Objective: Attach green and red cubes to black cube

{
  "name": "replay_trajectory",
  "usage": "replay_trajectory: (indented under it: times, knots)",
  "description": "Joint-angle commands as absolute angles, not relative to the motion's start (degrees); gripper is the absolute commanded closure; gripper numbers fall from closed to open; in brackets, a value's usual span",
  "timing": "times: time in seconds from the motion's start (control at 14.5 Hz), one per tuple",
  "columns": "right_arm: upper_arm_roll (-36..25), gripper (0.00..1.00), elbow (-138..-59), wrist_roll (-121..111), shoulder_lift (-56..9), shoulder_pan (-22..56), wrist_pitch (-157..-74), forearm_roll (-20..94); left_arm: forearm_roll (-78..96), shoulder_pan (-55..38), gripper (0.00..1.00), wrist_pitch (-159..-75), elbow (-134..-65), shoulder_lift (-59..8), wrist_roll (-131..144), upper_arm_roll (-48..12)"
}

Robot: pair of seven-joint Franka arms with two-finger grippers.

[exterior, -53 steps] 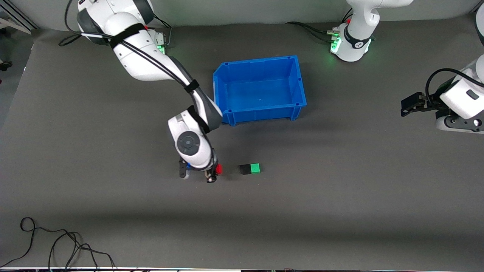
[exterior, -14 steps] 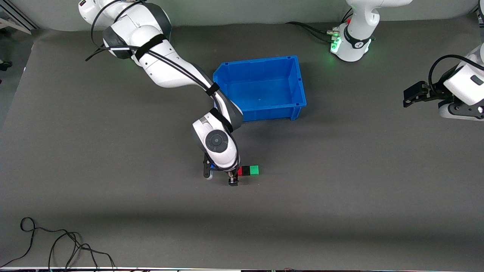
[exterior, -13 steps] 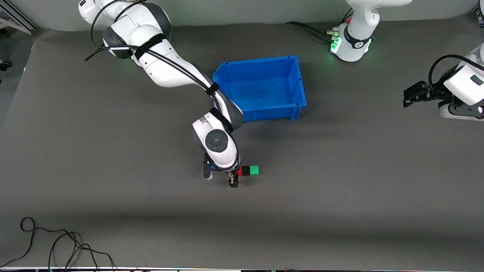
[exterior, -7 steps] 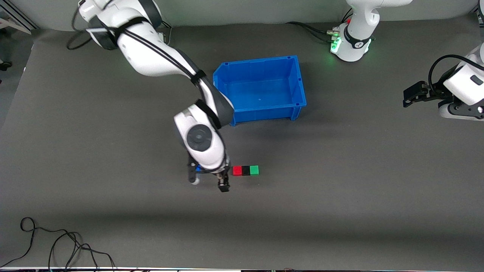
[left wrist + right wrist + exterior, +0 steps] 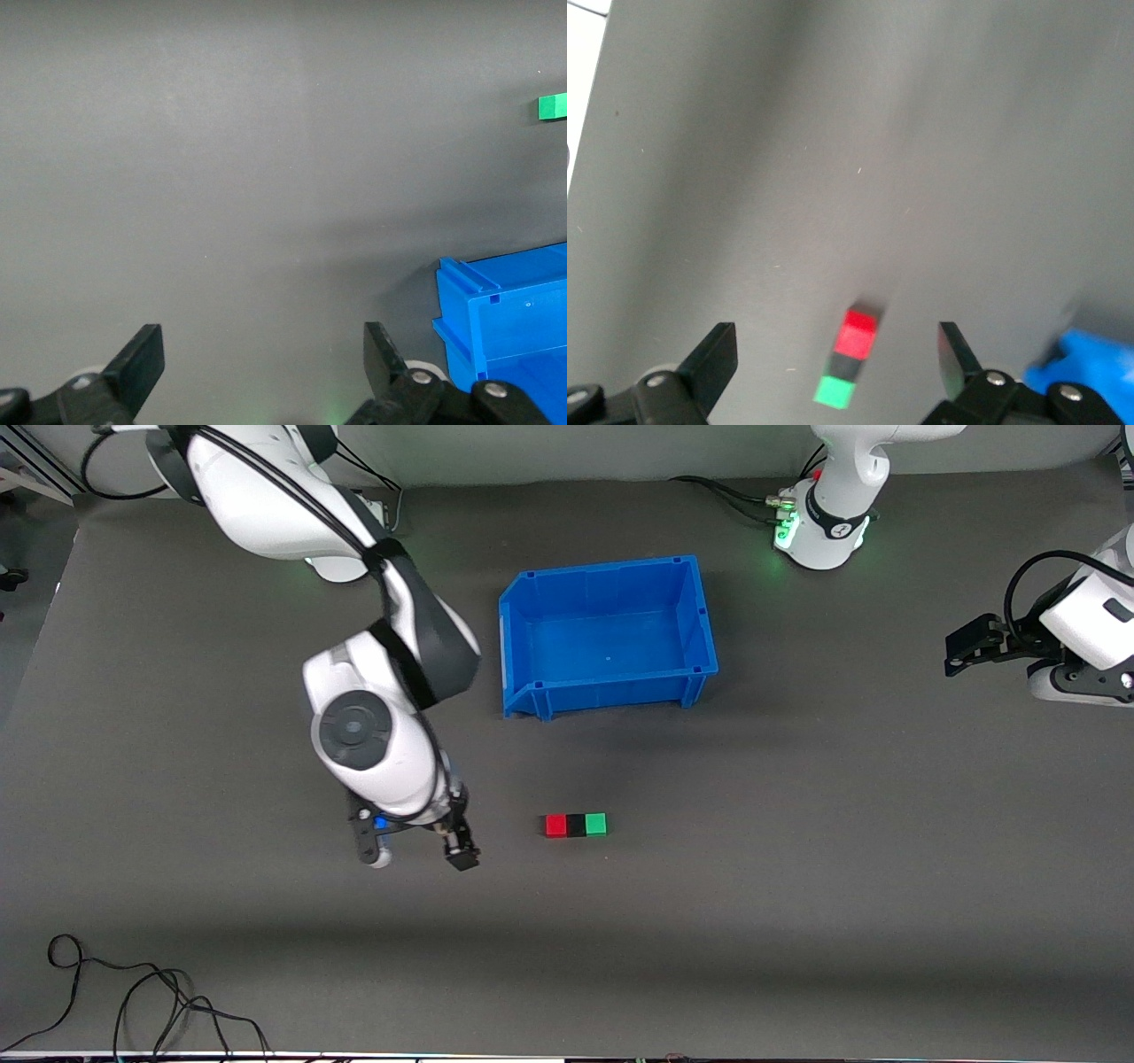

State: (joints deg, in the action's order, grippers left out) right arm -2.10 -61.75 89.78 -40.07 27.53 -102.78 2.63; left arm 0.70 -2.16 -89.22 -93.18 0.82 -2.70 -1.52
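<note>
The red cube (image 5: 555, 825), the black cube (image 5: 576, 825) and the green cube (image 5: 596, 825) lie in one touching row on the table, black in the middle. The row also shows in the right wrist view, with the red cube (image 5: 860, 334), the black cube (image 5: 847, 366) and the green cube (image 5: 834, 391). My right gripper (image 5: 416, 856) is open and empty, raised over the table toward the right arm's end from the red cube. My left gripper (image 5: 959, 657) is open and empty, waiting at the left arm's end. The green cube (image 5: 553, 106) shows in the left wrist view.
An empty blue bin (image 5: 700, 615) stands farther from the front camera than the cubes; its corner shows in the left wrist view (image 5: 496, 305). A black cable (image 5: 133, 992) lies coiled at the near edge toward the right arm's end.
My right gripper brought the red cube against the black cube, let it go, then rose and drew back toward the right arm's end. The left arm shifted slightly and stayed.
</note>
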Motion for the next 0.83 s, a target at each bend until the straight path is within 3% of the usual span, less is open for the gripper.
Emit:
replay_trajectory:
  times: [0.0, 0.41, 0.76]
  knots:
    - [-3.24, 0.0, -64.16, 71.52, -35.69, 25.59, -98.1, 1.76, -0.09, -2.11, 0.0, -88.07, -92.11, 0.7, -3.25, -1.85]
    - [-3.78, 0.0, -64.25, 32.4, -29.1, 15.31, -91.16, 1.49, -0.09, -2.11, 0.0, -87.98, -92.11, 0.7, -3.34, -1.84]
    - [-5.35, 0.0, -64.34, 16.12, -26.19, 10.81, -89.3, 0.62, -0.09, -2.11, 0.0, -87.98, -92.11, 0.7, -3.43, -1.76]
